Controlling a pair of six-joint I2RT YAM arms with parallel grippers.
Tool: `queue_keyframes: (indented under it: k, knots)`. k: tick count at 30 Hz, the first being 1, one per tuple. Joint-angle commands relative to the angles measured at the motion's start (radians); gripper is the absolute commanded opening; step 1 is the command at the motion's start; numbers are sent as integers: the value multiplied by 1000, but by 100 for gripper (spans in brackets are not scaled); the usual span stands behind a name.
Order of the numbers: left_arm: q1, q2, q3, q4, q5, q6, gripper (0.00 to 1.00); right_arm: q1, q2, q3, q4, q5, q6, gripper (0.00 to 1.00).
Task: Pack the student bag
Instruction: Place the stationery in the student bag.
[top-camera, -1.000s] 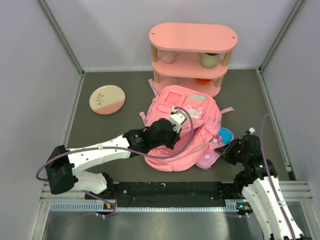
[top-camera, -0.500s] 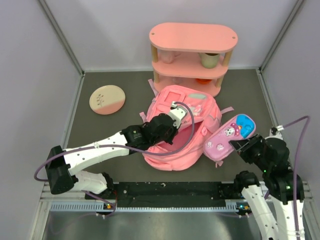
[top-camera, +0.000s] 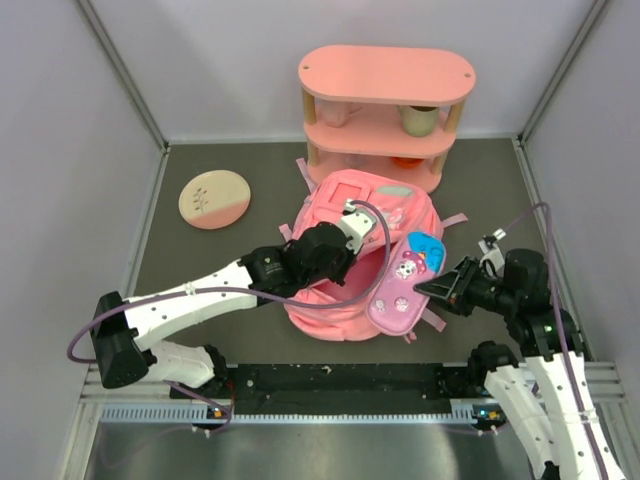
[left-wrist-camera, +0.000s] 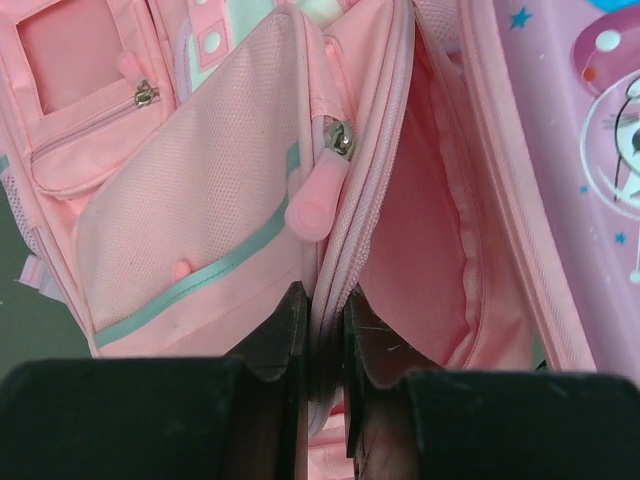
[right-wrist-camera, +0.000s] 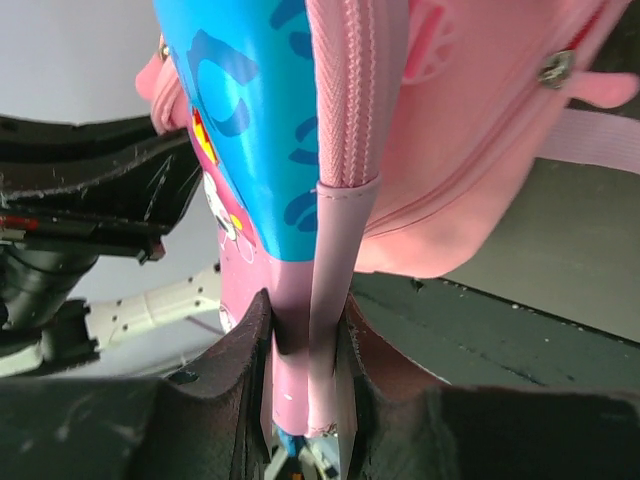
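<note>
**Student bag.** The student bag (top-camera: 330, 318) lies on the dark table (top-camera: 500, 200), near the middle, with its front pockets facing up. Its far end sits just beside the lowest tier of the pink shelf (top-camera: 385, 75) at the back of the table. The main compartment is unzipped and gapes open at the bag's near end. The left wrist view shows the pink lining inside.

**Left claw.** The left arm reaches in from the left, over the bag. The left claw (left-wrist-camera: 322, 320) is clamped on the zip edge of the opening, with the fabric pinched between both fingers. A pink zip pull (left-wrist-camera: 318, 195) hangs just above the pinch point in the left wrist view.

**Right claw.** The right claw (right-wrist-camera: 305, 330) is clamped on the long right edge of the pencil case (top-camera: 400, 290). This is a purple-pink oval case with a cartoon face and a blue far end. The case is off the table, tilted, and over the bag's right edge, directly beside the open compartment. Whether it touches the bag cannot be determined.

**Other items.** A round cream-and-pink plate (top-camera: 214, 199) lies on the table to the left, well apart from the bag. A cup (top-camera: 420, 120) stands on the middle tier of the shelf
</note>
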Motion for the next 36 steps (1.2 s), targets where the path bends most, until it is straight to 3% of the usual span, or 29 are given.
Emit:
queue_keyframes:
  k: [1, 5, 9, 16, 20, 26, 29, 33, 36]
  knots:
    - [0, -33, 100, 147, 3, -5, 0, 74, 30, -53, 227, -135, 50, 0]
    - [-5, -22, 117, 150, -12, -4, 0, 370, 133, -57, 303, 51, 96, 0]
    - [-15, -33, 128, 147, -11, 2, 0, 510, 221, -119, 474, 162, 177, 0]
    - [-75, -64, 124, 128, -6, 36, 0, 510, 416, -76, 590, 240, 199, 0]
    - [-115, -91, 107, 107, -11, 26, 0, 490, 505, -51, 636, 428, 289, 0]
    - [-130, -102, 84, 79, -6, -33, 0, 493, 539, -109, 935, 666, 418, 0]
    - [-132, -99, 79, 87, 0, -40, 0, 492, 570, -105, 946, 780, 441, 0]
    - [-131, -87, 91, 94, 12, -45, 0, 509, 585, -183, 1128, 868, 533, 0]
    - [-132, -72, 102, 101, 32, -47, 0, 541, 603, -192, 1167, 996, 582, 0]
